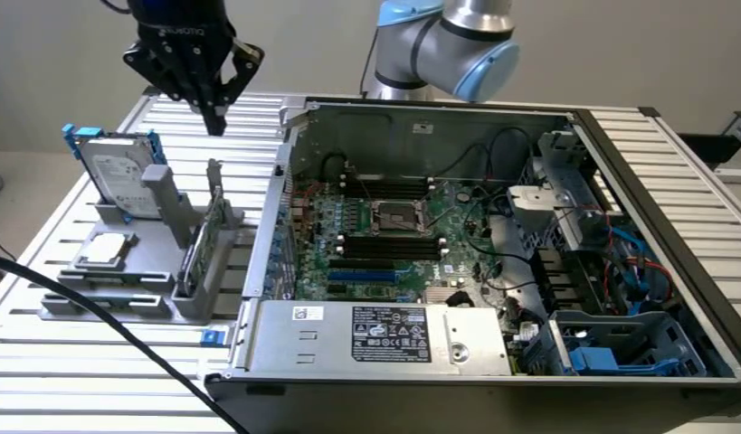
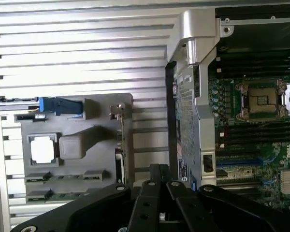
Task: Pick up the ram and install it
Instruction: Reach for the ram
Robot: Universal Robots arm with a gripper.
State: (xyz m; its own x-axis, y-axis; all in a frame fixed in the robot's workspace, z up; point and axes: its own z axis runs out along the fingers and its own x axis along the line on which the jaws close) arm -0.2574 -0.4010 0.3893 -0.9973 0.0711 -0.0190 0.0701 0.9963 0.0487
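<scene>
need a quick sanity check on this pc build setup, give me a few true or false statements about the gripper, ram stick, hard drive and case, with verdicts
1. The gripper is shut with nothing in it. True.
2. The ram stick already sits in a slot on the motherboard. False: it stands on edge in the gray holder beside the case.
3. The hard drive stands upright in the holder. True.
4. The gripper is down inside the case. False: it is outside the case, up on the holder's side.
</scene>
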